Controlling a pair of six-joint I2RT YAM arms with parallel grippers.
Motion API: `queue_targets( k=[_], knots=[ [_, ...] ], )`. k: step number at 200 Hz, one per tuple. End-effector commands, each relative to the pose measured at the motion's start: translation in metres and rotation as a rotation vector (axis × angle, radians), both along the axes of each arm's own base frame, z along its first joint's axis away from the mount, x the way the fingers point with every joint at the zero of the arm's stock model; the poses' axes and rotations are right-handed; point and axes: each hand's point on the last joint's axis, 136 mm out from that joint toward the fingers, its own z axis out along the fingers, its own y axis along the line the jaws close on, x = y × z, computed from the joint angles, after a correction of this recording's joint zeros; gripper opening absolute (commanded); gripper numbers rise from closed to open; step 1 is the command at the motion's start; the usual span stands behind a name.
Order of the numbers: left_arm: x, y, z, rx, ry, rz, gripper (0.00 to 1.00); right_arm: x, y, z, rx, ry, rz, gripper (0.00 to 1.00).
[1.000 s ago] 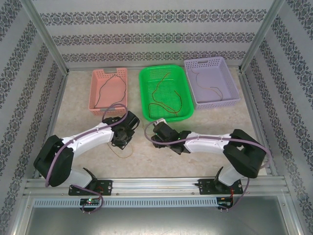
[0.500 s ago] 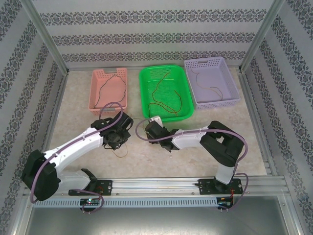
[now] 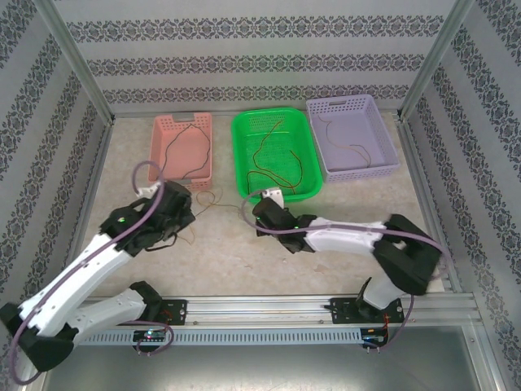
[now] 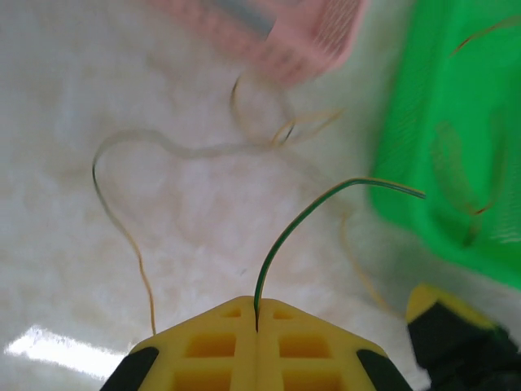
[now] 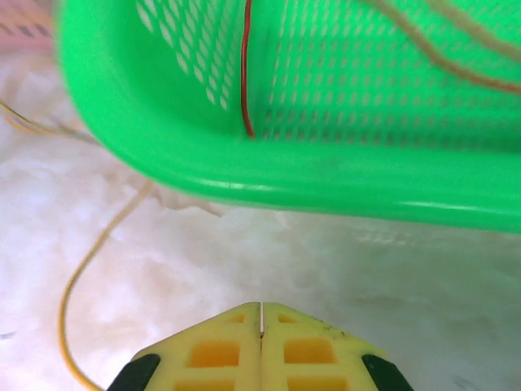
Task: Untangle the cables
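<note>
My left gripper [image 4: 257, 319] is shut on a thin green cable [image 4: 303, 220] that rises from the jaw seam and arcs right toward the green basket [image 4: 456, 122]. A pale yellow cable [image 4: 130, 236] lies looped and blurred on the table beyond it. From above, the left gripper [image 3: 183, 215] sits left of the loose loops [image 3: 210, 198] in front of the pink basket [image 3: 155, 159]. My right gripper [image 5: 261, 314] is shut with nothing visible between its fingers. It is just short of the green basket's rim [image 5: 285, 181], beside a yellow cable [image 5: 89, 261].
Three baskets line the back: pink, green [image 3: 241, 163] and purple [image 3: 392, 142], each with a thin cable inside. A red cable [image 5: 247, 73] hangs down the green basket's wall. The right gripper [image 3: 262, 210] is close to the left one. Frame rails border the table.
The left arm has swung left and back, drawing its gripper away from the right one. The loose cables now lie looped in front of the pink basket. The right gripper shifted slightly.
</note>
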Motion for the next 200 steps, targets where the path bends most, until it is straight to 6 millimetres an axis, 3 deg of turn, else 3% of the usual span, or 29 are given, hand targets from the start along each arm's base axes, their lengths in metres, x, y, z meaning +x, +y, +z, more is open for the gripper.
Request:
queue_targets(
  k=[1,38,72,115,149,174,200],
  knots=[
    [0.000,0.043,0.045,0.228,-0.157,0.010,0.00,-0.011,-0.030,0.039,0.024,-0.036,-0.065,0.00],
    [0.005,0.076,0.099,0.368,-0.325,0.103,0.00,-0.003,-0.107,0.123,0.054,-0.146,-0.213,0.00],
    [0.008,0.097,0.097,0.402,-0.286,0.231,0.00,0.025,-0.186,0.220,0.086,-0.310,-0.357,0.00],
    [0.016,0.093,0.035,0.332,-0.036,0.270,0.00,0.058,-0.252,0.332,0.121,-0.489,-0.472,0.00],
    [0.010,0.092,-0.029,0.329,0.159,0.302,0.00,0.072,-0.279,0.407,0.130,-0.648,-0.528,0.00],
    [0.002,0.103,-0.063,0.338,0.266,0.356,0.00,0.080,-0.302,0.441,0.141,-0.724,-0.600,0.00],
    [-0.009,0.124,-0.091,0.286,0.353,0.459,0.00,0.085,-0.328,0.461,0.186,-0.767,-0.681,0.00]
  ],
)
